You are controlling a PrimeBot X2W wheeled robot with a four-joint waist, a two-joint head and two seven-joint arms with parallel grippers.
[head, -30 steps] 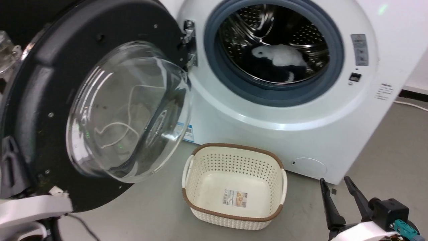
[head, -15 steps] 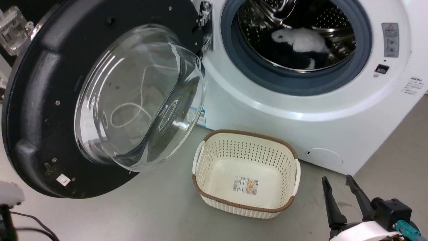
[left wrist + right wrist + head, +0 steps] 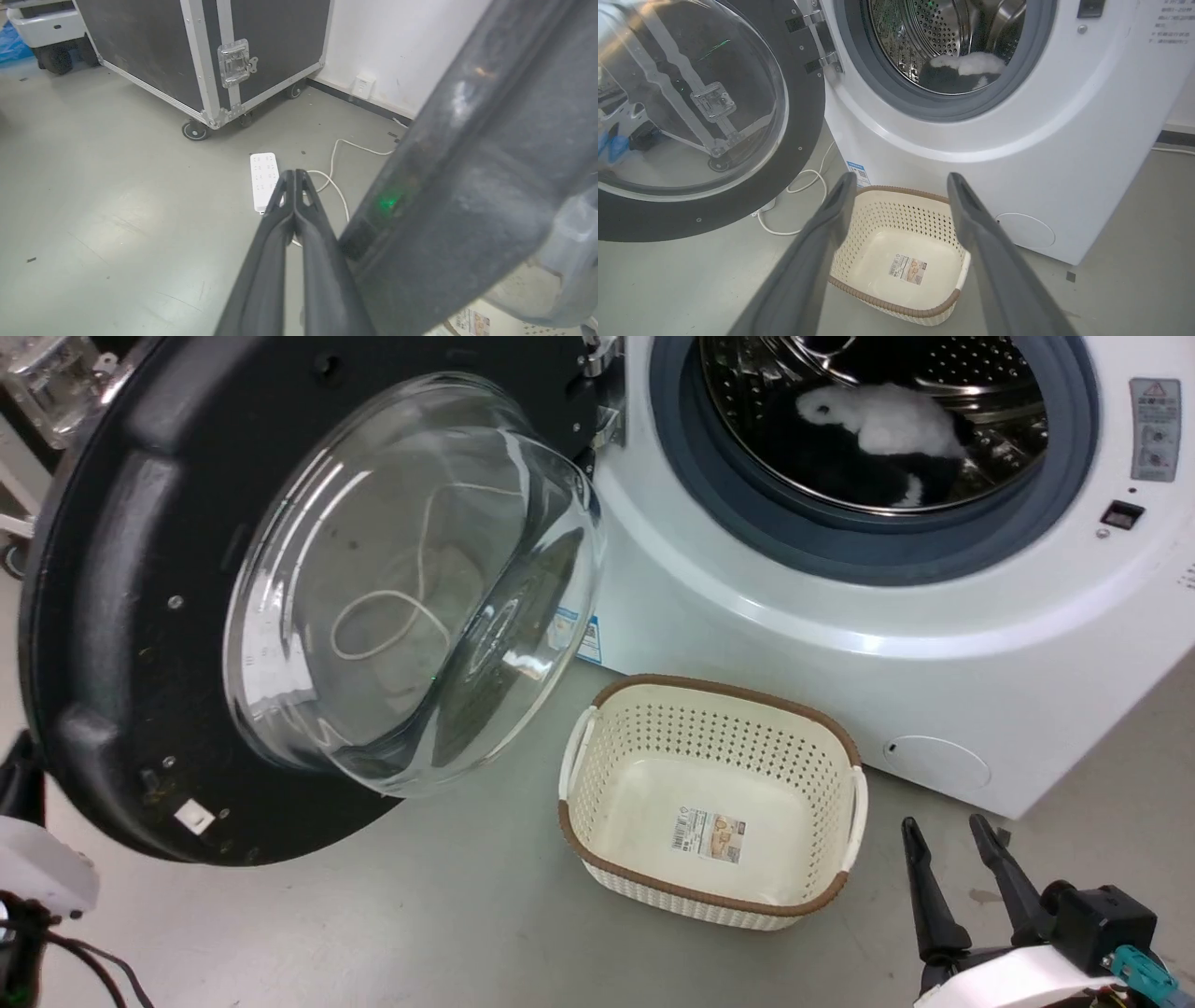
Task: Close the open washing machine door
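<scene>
The washing machine door [image 3: 112, 616] stands swung open at the left, its black rim around a bulging glass bowl [image 3: 411, 588]. It hangs from a hinge on the white washing machine [image 3: 840, 663] and also shows at the left in the right wrist view [image 3: 803, 116]. My left gripper [image 3: 294, 173] is shut with nothing in it. It lies close along the door's dark outer rim [image 3: 467, 186], and I cannot tell whether they touch. My right gripper [image 3: 941, 821] is open and empty, low at the right, pointing toward the machine [image 3: 901, 179].
A cream perforated basket [image 3: 709, 686] sits empty on the grey floor before the machine [image 3: 887, 219]. White and dark laundry [image 3: 887, 420] lies in the steel drum. Behind the door are a white power strip [image 3: 264, 179] with cable and a wheeled black case [image 3: 210, 46].
The head camera has shifted, so the machine, door and basket sit further right in the picture. Less of my pale left arm shows at the lower left. The right gripper stays open.
</scene>
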